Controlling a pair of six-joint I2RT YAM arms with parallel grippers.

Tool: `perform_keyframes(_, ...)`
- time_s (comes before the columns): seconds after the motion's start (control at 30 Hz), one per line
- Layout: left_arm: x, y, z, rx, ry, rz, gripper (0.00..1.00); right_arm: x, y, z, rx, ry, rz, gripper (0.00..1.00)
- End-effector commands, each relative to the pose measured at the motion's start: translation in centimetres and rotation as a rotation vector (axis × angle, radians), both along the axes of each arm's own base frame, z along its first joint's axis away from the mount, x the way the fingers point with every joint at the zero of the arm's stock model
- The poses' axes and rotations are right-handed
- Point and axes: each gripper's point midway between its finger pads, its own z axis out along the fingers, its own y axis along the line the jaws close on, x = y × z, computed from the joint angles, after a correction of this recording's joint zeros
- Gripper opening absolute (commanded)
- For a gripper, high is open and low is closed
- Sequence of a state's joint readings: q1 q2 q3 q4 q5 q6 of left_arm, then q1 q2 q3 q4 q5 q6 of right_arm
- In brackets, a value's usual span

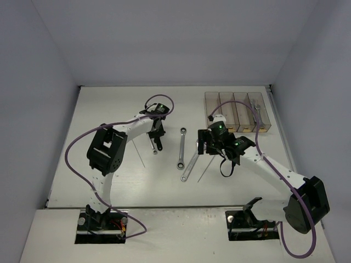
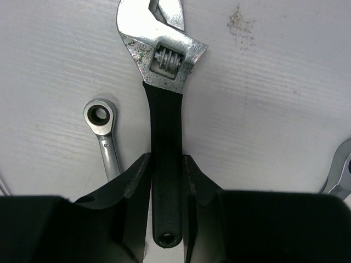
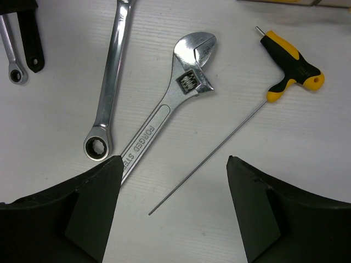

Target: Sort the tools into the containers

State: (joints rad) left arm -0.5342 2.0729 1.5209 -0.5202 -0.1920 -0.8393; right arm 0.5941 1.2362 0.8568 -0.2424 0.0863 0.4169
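My left gripper [image 2: 166, 159] [image 1: 157, 137] is shut on the handle of the black-handled adjustable spanner [image 2: 164, 126], whose silver head points away from me. I cannot tell if it is off the table. A small ratchet wrench [image 2: 103, 123] lies just left of it. My right gripper [image 3: 174, 160] [image 1: 210, 143] is open and empty. It hovers above a silver adjustable spanner [image 3: 170, 107], a long ratchet wrench [image 3: 109, 82] and a thin rod driver with a yellow-black T-handle [image 3: 290, 68]. The four clear brownish containers [image 1: 236, 108] stand in a row at the back right.
The rightmost container holds a silver tool [image 1: 258, 114]. Another thin rod [image 1: 140, 156] lies near the left arm. The long ratchet wrench [image 1: 181, 148] and the silver spanner [image 1: 190, 166] lie between the two arms. Grey walls close in the white table [image 1: 109, 186].
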Motion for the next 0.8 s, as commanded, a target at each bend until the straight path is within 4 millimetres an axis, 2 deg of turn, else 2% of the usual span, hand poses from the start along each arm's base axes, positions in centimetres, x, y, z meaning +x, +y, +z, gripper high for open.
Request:
perform_keyframes(0.0,-5.1,0.0,-1.7,0.013,0.159,-0.102,0.00,1.7,1.8,3.2,0.095,-0.070,0.010,0.73)
perform_keyframes(0.23,-4.2,-1.9,3.9,-0.098,-0.035,-0.236,0.00,2.8,5.2,6.1,0.256,-0.112,0.070,0.73)
perform_keyframes(0.33,-4.1,-2.7,5.5,-0.161,-0.099,-0.262,0.00,3.3,6.5,6.9,0.313,-0.127,0.093,0.73)
perform_keyframes(0.5,-4.5,-2.6,5.7,-0.184,-0.128,-0.268,0.00,3.7,7.7,6.7,0.358,-0.108,0.109,0.72)
perform_keyframes(0.6,-4.8,-3.3,6.3,-0.227,-0.144,-0.291,0.00,4.4,8.9,6.8,0.404,-0.117,0.122,0.72)
perform_keyframes(0.77,-5.1,-3.5,6.5,-0.255,-0.163,-0.292,0.00,5.0,10.4,5.9,0.471,-0.075,0.113,0.72)
